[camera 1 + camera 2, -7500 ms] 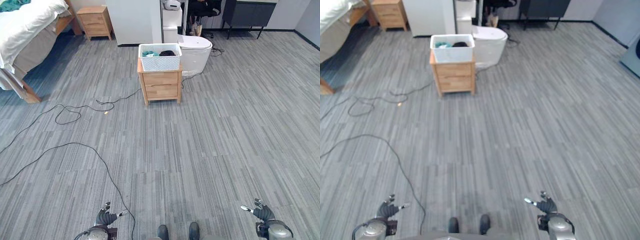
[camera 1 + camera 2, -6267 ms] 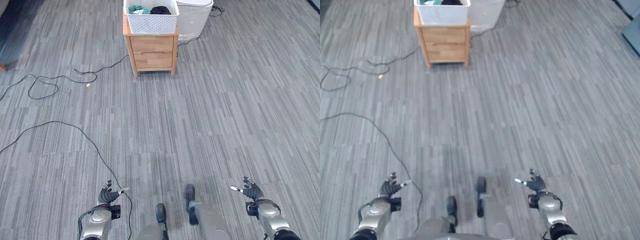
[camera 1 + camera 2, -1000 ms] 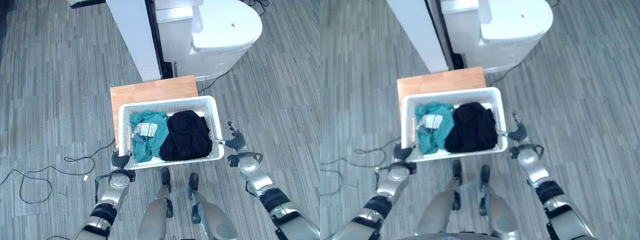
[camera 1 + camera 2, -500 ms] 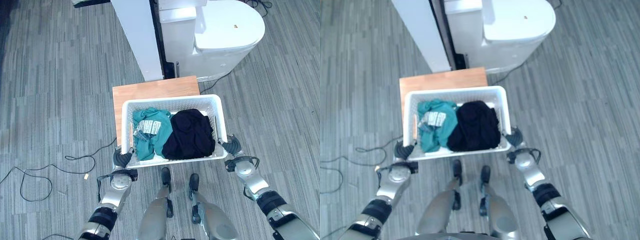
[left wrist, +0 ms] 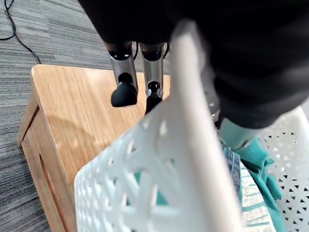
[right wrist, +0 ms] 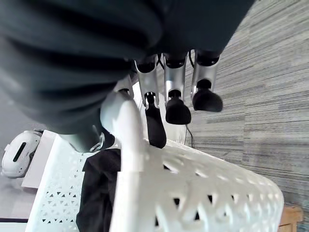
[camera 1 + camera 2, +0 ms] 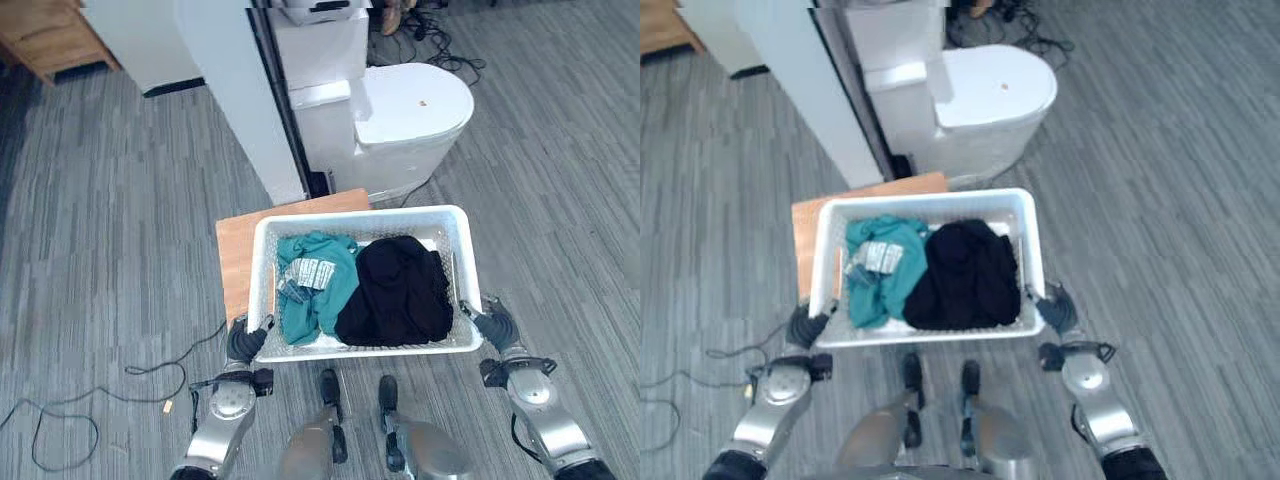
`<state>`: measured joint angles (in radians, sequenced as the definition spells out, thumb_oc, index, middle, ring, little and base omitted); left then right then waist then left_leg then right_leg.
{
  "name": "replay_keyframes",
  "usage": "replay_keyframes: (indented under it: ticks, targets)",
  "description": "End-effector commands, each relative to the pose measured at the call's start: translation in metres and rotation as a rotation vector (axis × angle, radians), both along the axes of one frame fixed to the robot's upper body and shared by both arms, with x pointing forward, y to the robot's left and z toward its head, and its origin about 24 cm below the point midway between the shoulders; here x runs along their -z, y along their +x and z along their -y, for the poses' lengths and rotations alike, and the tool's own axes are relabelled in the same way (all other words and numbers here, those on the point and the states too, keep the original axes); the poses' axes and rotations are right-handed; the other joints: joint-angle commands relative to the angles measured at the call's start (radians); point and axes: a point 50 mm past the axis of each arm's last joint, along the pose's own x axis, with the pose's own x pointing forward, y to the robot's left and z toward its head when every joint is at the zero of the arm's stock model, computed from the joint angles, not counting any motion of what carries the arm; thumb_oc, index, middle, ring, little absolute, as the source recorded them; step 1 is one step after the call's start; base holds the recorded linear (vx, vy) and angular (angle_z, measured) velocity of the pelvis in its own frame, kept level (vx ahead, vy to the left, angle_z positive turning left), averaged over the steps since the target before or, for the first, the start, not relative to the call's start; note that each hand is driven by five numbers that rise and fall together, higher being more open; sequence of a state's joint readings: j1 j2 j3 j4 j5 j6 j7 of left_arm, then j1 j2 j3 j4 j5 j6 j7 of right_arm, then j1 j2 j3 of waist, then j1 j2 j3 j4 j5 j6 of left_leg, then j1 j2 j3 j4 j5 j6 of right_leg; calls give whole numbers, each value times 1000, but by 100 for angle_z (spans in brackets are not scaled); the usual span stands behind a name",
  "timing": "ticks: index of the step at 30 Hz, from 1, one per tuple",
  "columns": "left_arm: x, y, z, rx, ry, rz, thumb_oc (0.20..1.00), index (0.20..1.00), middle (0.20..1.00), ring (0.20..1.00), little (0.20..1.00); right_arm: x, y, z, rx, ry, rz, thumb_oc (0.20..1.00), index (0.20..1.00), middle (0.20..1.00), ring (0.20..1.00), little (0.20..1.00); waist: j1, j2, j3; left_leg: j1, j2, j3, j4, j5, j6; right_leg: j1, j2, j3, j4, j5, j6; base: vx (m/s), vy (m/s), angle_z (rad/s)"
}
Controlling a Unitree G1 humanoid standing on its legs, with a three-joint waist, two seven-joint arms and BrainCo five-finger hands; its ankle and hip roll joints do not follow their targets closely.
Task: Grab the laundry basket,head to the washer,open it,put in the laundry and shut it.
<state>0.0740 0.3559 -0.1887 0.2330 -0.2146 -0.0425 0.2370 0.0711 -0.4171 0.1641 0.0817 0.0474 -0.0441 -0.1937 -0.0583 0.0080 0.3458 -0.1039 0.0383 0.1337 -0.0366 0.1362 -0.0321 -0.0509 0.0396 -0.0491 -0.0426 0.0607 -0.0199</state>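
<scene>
The basket (image 7: 360,283) looks light and stiff; left hand (image 7: 243,342) and right hand (image 7: 497,326) clamp its end rims.

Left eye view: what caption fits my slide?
Robot's hands grip a white laundry basket above a wooden nightstand.

The robot walked from mid-room up to the wooden nightstand (image 7: 232,258); the left hand (image 7: 244,341) and right hand (image 7: 497,325) closed on the white laundry basket (image 7: 357,217); the basket rose off the nightstand, toward the robot.
</scene>
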Motion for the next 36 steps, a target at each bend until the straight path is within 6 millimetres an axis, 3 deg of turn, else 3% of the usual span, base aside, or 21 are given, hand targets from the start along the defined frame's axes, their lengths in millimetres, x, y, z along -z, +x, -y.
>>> replay_keyframes:
  ticks: [1, 5, 8, 10, 12, 13, 15, 16, 17, 20, 21, 22, 23, 24, 25, 26, 29, 35, 36]
  targets:
    - [-24, 3, 6, 159, -52, 134, 200, 200, 200, 200, 200, -39, -2, 20, 33, 94, 210, 200, 200, 200, 200, 200, -56, -43, -155, 38, -38, -45, 118, -215, 8, -20, -30, 90, 54, -93, 107, 40, 206, -76]
    - [-28, 3, 15, 230, -27, 141, 200, 200, 200, 200, 200, -44, -5, 20, 33, 101, 237, 200, 200, 200, 200, 200, -93, -39, -160, 68, -34, 29, 88, -217, 23, -45, -15, 153, 77, -81, 119, -26, 176, -68]
    - [-40, 12, 23, 272, -9, 196, 200, 200, 200, 200, 200, -50, -1, 12, 16, 123, 271, 200, 200, 200, 200, 200, -119, -46, -155, 80, -21, 143, 80, -230, 38, -96, 13, 231, 120, -68, 143, -97, 129, -121]
    - [-46, 17, 27, 285, -6, 227, 200, 200, 200, 200, 200, -49, 1, 8, 10, 130, 276, 200, 200, 200, 200, 200, -129, -51, -150, 96, -12, 210, 73, -238, 42, -124, 16, 229, 145, -59, 163, -74, 50, -161]
    - [-53, 21, 29, 291, 0, 260, 200, 200, 200, 200, 200, -50, 2, 2, -2, 138, 285, 200, 200, 200, 200, 200, -114, -53, -146, 113, 8, 282, 60, -239, 35, -143, -23, 113, 153, -55, 170, -45, -58, -174]
    - [-54, 21, 30, 300, 5, 263, 200, 200, 200, 200, 200, -49, 2, 0, -7, 140, 281, 200, 200, 200, 200, 200, -110, -52, -149, 123, 21, 312, 56, -234, 27, -148, -56, 11, 164, -62, 166, 68, -88, -143]
    - [-59, 24, 27, 278, 1, 288, 200, 200, 200, 200, 200, -49, 4, -8, -23, 153, 285, 200, 200, 200, 200, 200, -74, -37, -158, 151, 64, 375, 58, -246, 2, -131, -159, -277, 199, -112, 158, 51, -152, -175]
    - [-58, 23, 26, 276, 0, 282, 200, 200, 200, 200, 200, -48, 5, -11, -31, 162, 284, 200, 200, 200, 200, 200, -63, -38, -167, 157, 77, 408, 62, -242, -5, -113, -189, -366, 198, -118, 146, 27, -295, -229]
    - [-52, 19, 28, 283, -2, 253, 200, 200, 200, 200, 200, -46, 2, -12, -42, 159, 268, 200, 200, 200, 200, 200, -71, -46, -178, 173, 90, 458, 80, -244, -13, -105, -194, -376, 187, -119, 138, 109, -303, -197]
    - [-44, 15, 28, 276, -16, 222, 200, 200, 200, 200, 200, -43, -1, -8, -32, 163, 254, 200, 200, 200, 200, 200, -85, -47, -184, 175, 121, 476, 171, -269, -22, -100, -179, -318, 164, -123, 128, 174, -272, -67]
    - [-40, 12, 31, 267, -41, 212, 200, 200, 200, 200, 200, -46, -1, -8, -49, 158, 260, 200, 200, 200, 200, 200, -86, -37, -171, 159, 156, 448, 290, -267, -30, -78, -149, -278, 150, -143, 107, 178, -248, -89]
    - [-40, 12, 31, 266, -43, 212, 200, 200, 200, 200, 200, -47, -1, -8, -50, 158, 260, 200, 200, 200, 200, 200, -84, -35, -169, 157, 164, 449, 302, -271, -35, -76, -144, -276, 150, -145, 103, 214, -239, -117]
    - [-37, 10, 33, 252, -61, 204, 200, 200, 200, 200, 200, -46, 2, -9, -60, 147, 251, 200, 200, 200, 200, 200, -67, -29, -158, 117, 166, 349, 390, -238, -47, -55, -114, -243, 138, -160, 85, 167, -137, -97]
    - [-34, 8, 34, 245, -71, 193, 200, 200, 200, 200, 200, -46, 2, -11, -77, 148, 244, 200, 200, 200, 200, 200, -45, -28, -151, 77, 126, 253, 409, -254, -31, -41, -97, -211, 129, -165, 80, 179, -154, -82]
    - [-32, 5, 34, 239, -72, 186, 200, 200, 200, 200, 200, -46, 3, -12, -90, 147, 243, 200, 200, 200, 200, 200, -30, -35, -147, 37, 74, 190, 394, -259, -4, -36, -96, -190, 117, -152, 75, 153, -91, -82]
    - [-30, 3, 33, 240, -69, 176, 200, 200, 200, 200, 200, -46, 2, -13, -99, 146, 238, 200, 200, 200, 200, 200, -20, -38, -147, 21, 49, 150, 367, -279, 5, -23, -92, -167, 113, -155, 82, 147, -64, -110]
    - [-27, 0, 32, 242, -63, 157, 200, 200, 200, 200, 200, -42, 0, -10, -94, 146, 215, 200, 200, 200, 200, 200, 6, -38, -133, -63, 7, 95, 334, -262, 7, 11, -81, -118, 102, -163, 83, 189, -33, -113]
    - [-24, -2, 33, 249, -54, 141, 200, 200, 200, 200, 200, -39, 0, -9, -71, 162, 214, 200, 200, 200, 200, 200, 63, -6, -113, -183, -44, 63, 174, -75, -25, 107, -15, -24, 91, -210, 67, 253, 25, -54]
    - [-24, -3, 33, 248, -56, 140, 200, 200, 200, 200, 200, -39, 0, -10, -73, 166, 214, 200, 200, 200, 200, 200, 68, -6, -111, -174, -49, 57, 165, -79, -24, 120, -14, -6, 97, -224, 69, 334, 158, -56]
